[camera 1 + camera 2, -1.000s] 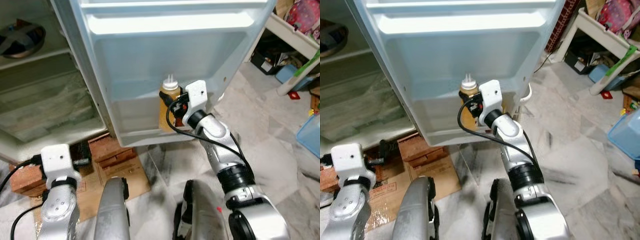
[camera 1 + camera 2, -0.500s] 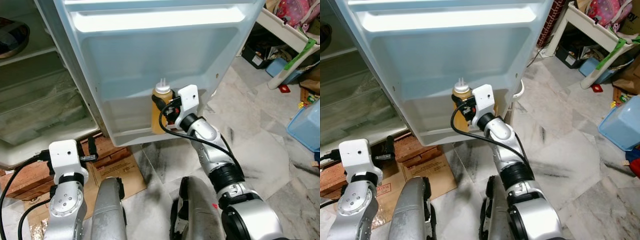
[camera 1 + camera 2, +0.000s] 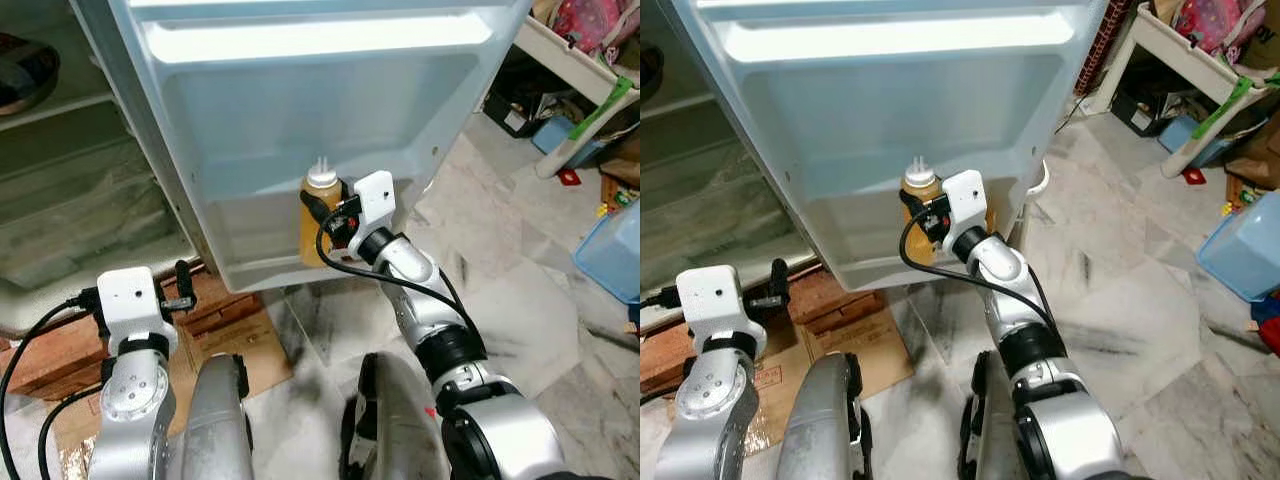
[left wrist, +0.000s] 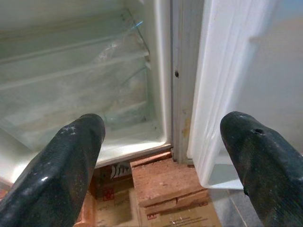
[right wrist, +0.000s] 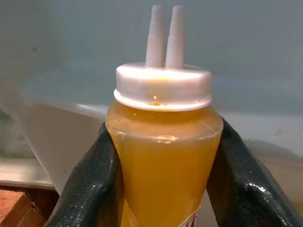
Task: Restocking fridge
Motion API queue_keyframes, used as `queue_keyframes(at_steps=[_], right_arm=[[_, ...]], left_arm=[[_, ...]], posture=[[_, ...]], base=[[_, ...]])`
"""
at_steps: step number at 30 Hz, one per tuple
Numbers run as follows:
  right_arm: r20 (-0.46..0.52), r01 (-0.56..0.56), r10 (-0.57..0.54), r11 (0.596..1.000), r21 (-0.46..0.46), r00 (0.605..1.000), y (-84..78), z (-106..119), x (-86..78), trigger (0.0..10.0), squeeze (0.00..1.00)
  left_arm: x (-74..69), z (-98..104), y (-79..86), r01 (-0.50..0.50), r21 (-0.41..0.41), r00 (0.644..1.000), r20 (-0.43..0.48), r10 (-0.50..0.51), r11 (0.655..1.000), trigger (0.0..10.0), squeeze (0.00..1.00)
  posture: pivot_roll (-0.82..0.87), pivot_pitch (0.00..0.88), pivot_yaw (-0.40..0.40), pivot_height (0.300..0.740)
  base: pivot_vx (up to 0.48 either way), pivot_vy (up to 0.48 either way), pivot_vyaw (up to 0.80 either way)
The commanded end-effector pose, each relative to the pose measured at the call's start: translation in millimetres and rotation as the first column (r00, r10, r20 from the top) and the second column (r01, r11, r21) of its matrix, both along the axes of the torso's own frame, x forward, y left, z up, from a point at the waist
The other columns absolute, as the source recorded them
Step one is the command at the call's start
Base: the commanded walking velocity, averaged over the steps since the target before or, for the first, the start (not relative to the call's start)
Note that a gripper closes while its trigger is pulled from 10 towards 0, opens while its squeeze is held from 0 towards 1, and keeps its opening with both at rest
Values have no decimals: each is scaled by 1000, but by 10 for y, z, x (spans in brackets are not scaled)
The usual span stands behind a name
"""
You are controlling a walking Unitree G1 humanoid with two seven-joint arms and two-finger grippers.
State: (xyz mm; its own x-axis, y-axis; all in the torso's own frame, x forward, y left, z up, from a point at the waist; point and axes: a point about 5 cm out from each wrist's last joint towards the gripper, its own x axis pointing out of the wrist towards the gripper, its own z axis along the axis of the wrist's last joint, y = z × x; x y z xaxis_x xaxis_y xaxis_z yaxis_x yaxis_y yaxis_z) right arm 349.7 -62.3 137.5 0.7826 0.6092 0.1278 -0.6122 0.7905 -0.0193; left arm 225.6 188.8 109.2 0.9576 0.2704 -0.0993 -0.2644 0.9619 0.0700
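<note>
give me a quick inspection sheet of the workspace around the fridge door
surface: marble floor, bare where seen
job's things: sauce bottle upright at the open fridge door
clutter: bricks and cardboard under the fridge
tools: right tool shut on the bottle; left tool open, idle
cables: black cable looped off the right wrist
surroundings: blue bin, white shelf of oddments

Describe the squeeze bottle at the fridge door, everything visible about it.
The squeeze bottle is clear soft-looking plastic, full of orange-yellow liquid, with a white cap bearing two slim nozzles. A bit of label shows low on its front. It stands upright at the fridge door's lowest bin, clamped on both sides by the right tool's black fingers. Whether its base rests in the bin cannot be told.
</note>
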Motion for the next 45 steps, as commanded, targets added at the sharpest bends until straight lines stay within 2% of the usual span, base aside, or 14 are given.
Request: queue_keyframes(at_steps=[1, 9, 10, 14, 15, 19, 23, 27, 30, 33, 36, 39, 44, 45], right_arm=[[14, 2, -2, 1000, 9, 1000, 3, 25, 8, 10000, 0], [35, -46, 48, 997, -57, 998, 58, -16, -46, 10000, 0], [47, -41, 46, 992, -117, 998, 68, -49, -45, 10000, 0], [42, -104, 109, 987, -120, 993, 132, -84, -63, 10000, 0], [85, -123, 139, 978, -170, 987, 164, -73, -78, 10000, 0], [130, -177, 209, 959, -222, 969, 221, -48, -100, 10000, 0], [176, -192, 232, 958, -214, 957, 220, 11, -81, 10000, 0], [232, -213, 272, 945, -248, 934, 304, 110, -50, 10000, 0], [262, -216, 280, 944, -248, 923, 326, 151, -54, 10000, 0], [336, -221, 326, 923, -315, 884, 406, 220, -81, 10000, 0], [330, -249, 368, 902, -353, 869, 439, 191, -99, 10000, 0], [362, -270, 448, 853, -446, 817, 501, 150, -173, 10000, 0], [439, -269, 574, 768, -581, 692, 653, 103, -336, 10000, 0], [439, -265, 577, 764, -589, 689, 661, 91, -342, 10000, 0]], left_arm=[[-11, -69, 25, -16, 15, 999, -33, 17, 1000, 10000, 0], [-5, -61, 40, -40, 37, 999, -24, 41, 999, 10000, 0], [-38, -62, 30, -40, 40, 999, -25, 41, 998, 10000, 0], [-109, -54, 3, -40, 50, 999, -24, 41, 998, 10000, 0], [-152, -39, -18, -36, 56, 999, -22, 37, 998, 10000, 0], [-266, 3, -64, -28, 74, 999, -14, 29, 997, 10000, 0], [-331, 37, -69, -23, 83, 1000, -10, 24, 996, 10000, 0], [-514, 105, -95, -5, 96, 1000, -16, 6, 995, 10000, 0], [-568, 121, -115, -1, 95, 1000, -18, 3, 995, 10000, 0], [-653, 169, -185, 23, 85, 1000, -18, -22, 996, 10000, 0], [-681, 196, -210, 35, 82, 999, -19, -33, 996, 10000, 0], [-719, 229, -229, 47, 79, 999, -19, -46, 996, 10000, 0], [-806, 236, -236, 53, 73, 998, -38, -50, 996, 10000, 0], [-810, 239, -239, 54, 71, 998, -39, -51, 996, 10000, 0]], posture=[[137, 192, -62, 563], [136, 205, -69, 563], [144, 221, -76, 563], [155, 248, -89, 563], [164, 268, -98, 563], [182, 308, -111, 563], [198, 343, -117, 563], [227, 400, -130, 563], [233, 411, -131, 563], [248, 433, -135, 563], [258, 444, -137, 563], [271, 462, -141, 563], [286, 473, -144, 563], [289, 477, -144, 563]], base=[[0, 0, 0], [0, 0, 0], [0, 0, 0], [0, 0, 0], [0, 0, 0], [0, 0, 0], [0, 0, 0], [0, 0, 0], [0, 0, 0], [0, 0, 0], [0, 0, 0], [0, 0, 0], [0, 0, 0], [0, 0, 0]])
